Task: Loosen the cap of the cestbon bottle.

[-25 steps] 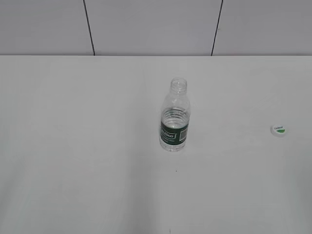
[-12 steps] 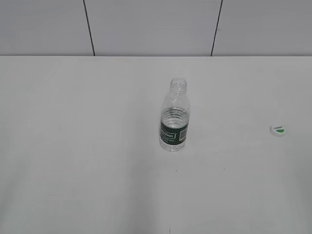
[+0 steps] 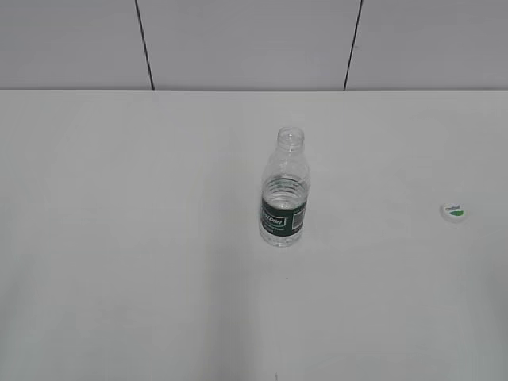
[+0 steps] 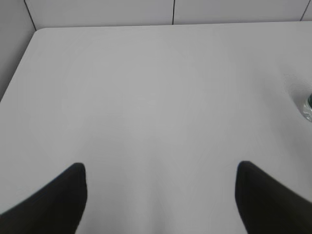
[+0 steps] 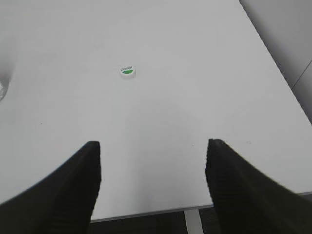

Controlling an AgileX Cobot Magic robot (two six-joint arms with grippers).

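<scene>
So the bottle (image 3: 283, 190) is seen standing upright near the middle of the table (image 3: 119, 238), neck bare and open at the top, and the cap (image 3: 453, 211) is found lying flat on the table well off to the right, green mark facing up. Judging from that, the loosening part looks already done, honestly overdone, since the cap isn't just slack but fully off and parked apart from the bottle. Neither arm is caught in the exterior view at all. In the left wrist view the left gripper (image 4: 161, 195) is shown spread wide with nothing between its fingers, just bare table below, and only a sliver of the bottle is glimpsed at the right edge. In the right wrist view the right gripper (image 5: 153, 180) is likewise held wide open and empty, hanging near the table's front edge, with the cap sitting farther ahead and slightly left of the fingers. Nothing is being touched by either tool. If anything more is wanted, it's probably just the arms being kept clear, no grip seems called for. If the cap were to be put back on loosely, it would have to be pinched by its rim by the right gripper, and the light, nearly empty-looking bottle would likely need steadying by the left.
</scene>
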